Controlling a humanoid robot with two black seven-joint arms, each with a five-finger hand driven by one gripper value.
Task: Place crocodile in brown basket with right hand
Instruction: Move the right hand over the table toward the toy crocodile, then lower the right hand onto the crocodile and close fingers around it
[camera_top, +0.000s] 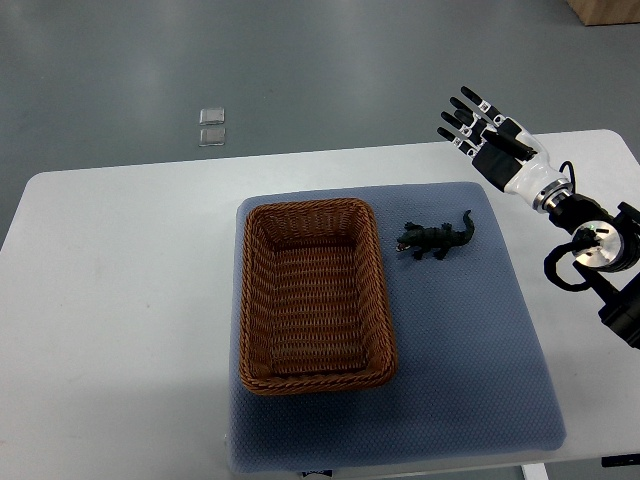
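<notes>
Beside the brown basket lies the crocodile; right robot hand hovers spread, empty.

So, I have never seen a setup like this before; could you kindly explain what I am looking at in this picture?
There is only one picture, taken by a camera that looks steeply down from the robot's own side of the table. The black and white thing at the upper right is the robot's right hand, on an arm coming in from the right edge. Its fingers are spread and it holds nothing. The left arm is not in view. On the white table lies a blue mat. On the mat sits a brown basket with nothing in it. Just to its right, apart from it, lies a small dark green toy crocodile. The hand is well clear of the crocodile, not touching it.
</notes>
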